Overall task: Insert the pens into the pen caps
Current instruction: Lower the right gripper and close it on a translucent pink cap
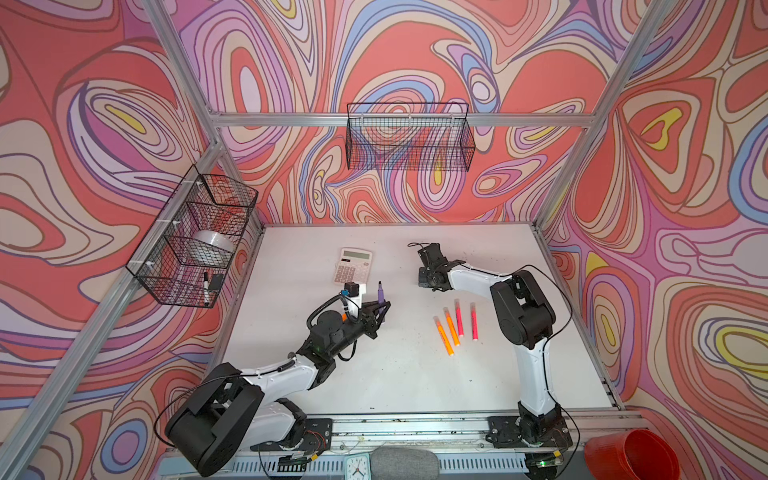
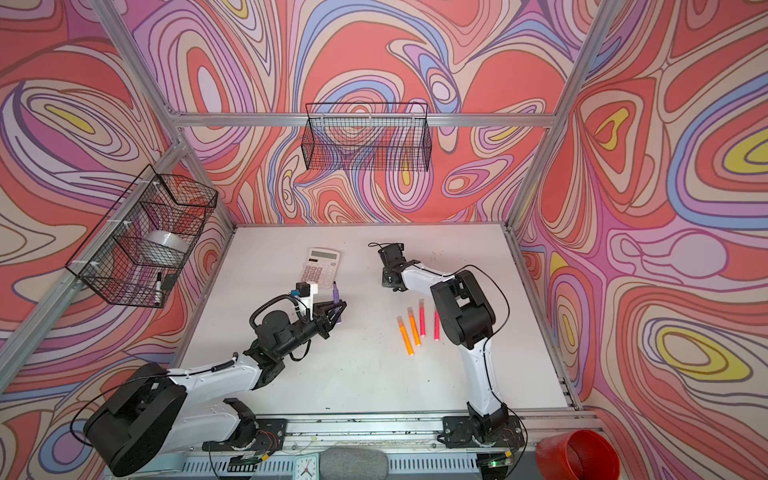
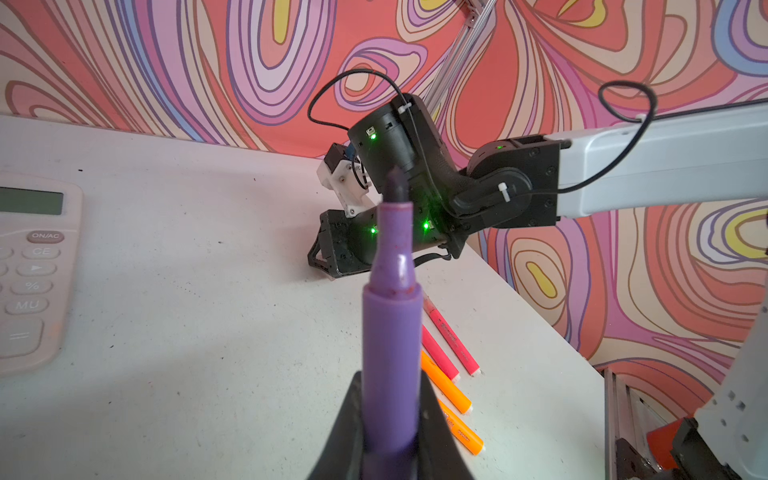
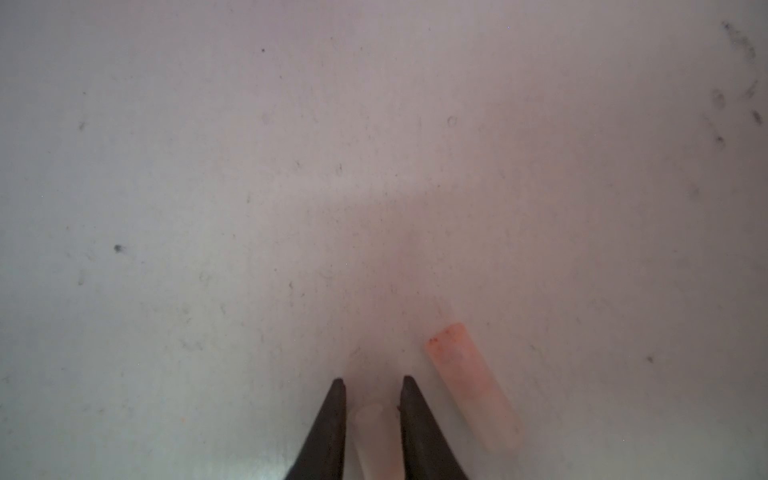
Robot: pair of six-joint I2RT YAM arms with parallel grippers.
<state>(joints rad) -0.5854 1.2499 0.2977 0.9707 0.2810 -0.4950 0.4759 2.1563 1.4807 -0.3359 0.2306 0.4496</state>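
While the left tool (image 1: 383,309) is clamped tight on the purple pen (image 1: 380,293), that pen stands nearly upright in the grip, dark tip up. In both top views the tip leans towards 12 o'clock. Left wrist view: both fingers press the pen's barrel (image 3: 390,332), with the tip and shoulder clear above them.

Right tool (image 4: 373,379): down at the tabletop (image 1: 395,374), at about 2 o'clock from the left tool and well apart from it. Its fingers stand either side of a pale cap (image 4: 374,432) lying flat, close against it. Whether they pinch it or only flank it, cannot tell. A second cap (image 4: 471,386), tinged orange-pink, lies just beside the tool, outside the fingers, not touching them.

Outward, top view: a row of four pens lies flat at about 5 o'clock from the right tool and 3 o'clock from the left tool. Order from 9 to 3 o'clock: orange pen (image 1: 443,336), second orange pen (image 1: 451,327), pink pen (image 1: 459,319), second pink pen (image 1: 473,322). They lie near one another, roughly parallel, each with its pale end towards 12 o'clock.

Calculator (image 1: 353,266): flat on the tabletop, at 11 o'clock from the left tool, near it.
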